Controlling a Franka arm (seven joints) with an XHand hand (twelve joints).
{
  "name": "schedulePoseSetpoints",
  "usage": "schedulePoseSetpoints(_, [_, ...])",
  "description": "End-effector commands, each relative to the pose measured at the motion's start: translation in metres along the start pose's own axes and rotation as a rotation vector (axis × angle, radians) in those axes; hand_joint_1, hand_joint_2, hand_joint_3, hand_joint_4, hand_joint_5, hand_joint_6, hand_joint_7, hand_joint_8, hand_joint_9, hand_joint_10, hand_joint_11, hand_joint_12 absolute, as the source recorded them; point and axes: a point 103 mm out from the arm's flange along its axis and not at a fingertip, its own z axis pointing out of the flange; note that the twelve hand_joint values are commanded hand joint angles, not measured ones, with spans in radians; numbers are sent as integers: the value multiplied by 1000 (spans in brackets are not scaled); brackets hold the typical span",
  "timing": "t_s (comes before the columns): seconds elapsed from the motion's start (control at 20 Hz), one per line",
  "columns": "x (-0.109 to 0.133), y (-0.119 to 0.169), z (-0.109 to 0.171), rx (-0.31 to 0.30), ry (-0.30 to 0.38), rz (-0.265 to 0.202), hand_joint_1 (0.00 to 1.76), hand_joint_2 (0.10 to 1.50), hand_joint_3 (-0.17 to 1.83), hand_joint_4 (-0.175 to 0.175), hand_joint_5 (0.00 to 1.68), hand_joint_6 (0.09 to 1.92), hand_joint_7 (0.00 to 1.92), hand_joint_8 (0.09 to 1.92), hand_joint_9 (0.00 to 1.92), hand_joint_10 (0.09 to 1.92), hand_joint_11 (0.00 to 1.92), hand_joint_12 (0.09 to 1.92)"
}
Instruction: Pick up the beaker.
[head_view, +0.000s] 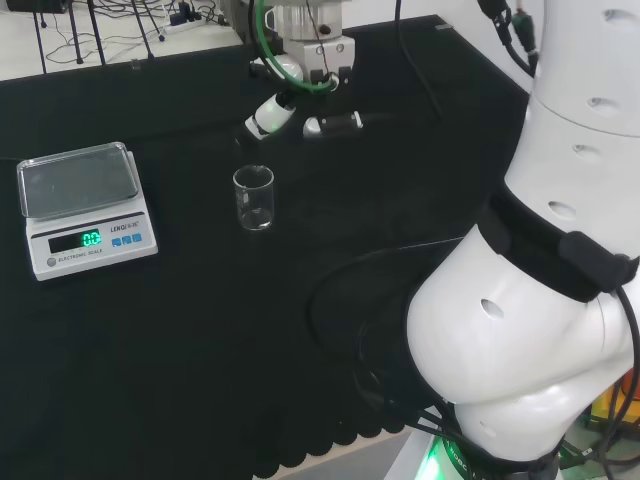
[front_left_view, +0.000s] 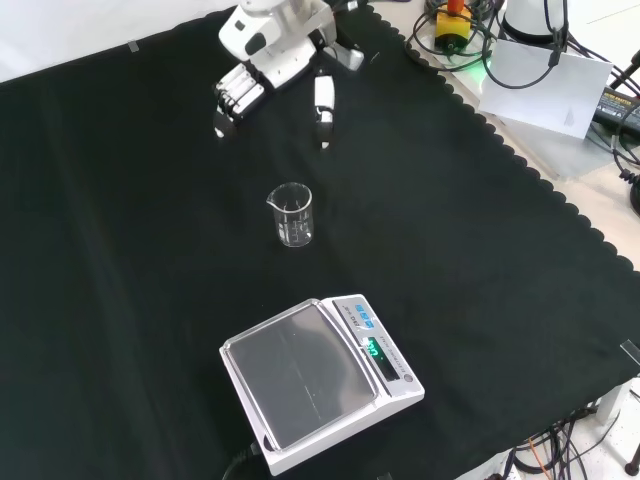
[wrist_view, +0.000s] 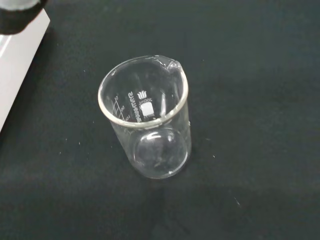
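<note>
The black cloth (front_left_view: 480, 260) is covering the whole bench, and the arm's big white links (head_view: 560, 300) are looming at the right of the head view. Next in size, the white scale (front_left_view: 318, 380) is sitting near the bottom of the front view, its grey pan bare and its green display glowing; in the head view it is lying at the far left (head_view: 85, 205). Up at the top of the front view the hand (front_left_view: 262, 62) is hanging over the cloth with its fingers (front_left_view: 323, 105) stretched out and spread, gripping nothing at all. In the head view it is showing at the top centre (head_view: 300, 105), fingers pointing down and to the left. And there is the beaker (front_left_view: 291, 215), clear glass, standing upright on the cloth between the hand and the scale in the front view, apart from both. In the head view it is standing just below the fingertips and right of the scale (head_view: 254, 197). The wrist view is looking down into it (wrist_view: 147, 120): it is looking empty, spout on the rim, white markings on the wall.
</note>
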Motion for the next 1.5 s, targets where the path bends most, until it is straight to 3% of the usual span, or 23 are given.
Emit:
schedulePoseSetpoints(0.05, [4, 18, 35, 40, 26, -20, 640, 699, 240, 46, 21, 87, 0, 491, 49, 890, 0, 1205])
schedulePoseSetpoints(1.5, [10, 43, 116, 179, 41, -43, 643, 707, 232, 45, 26, 87, 0, 503, 53, 891, 0, 1197])
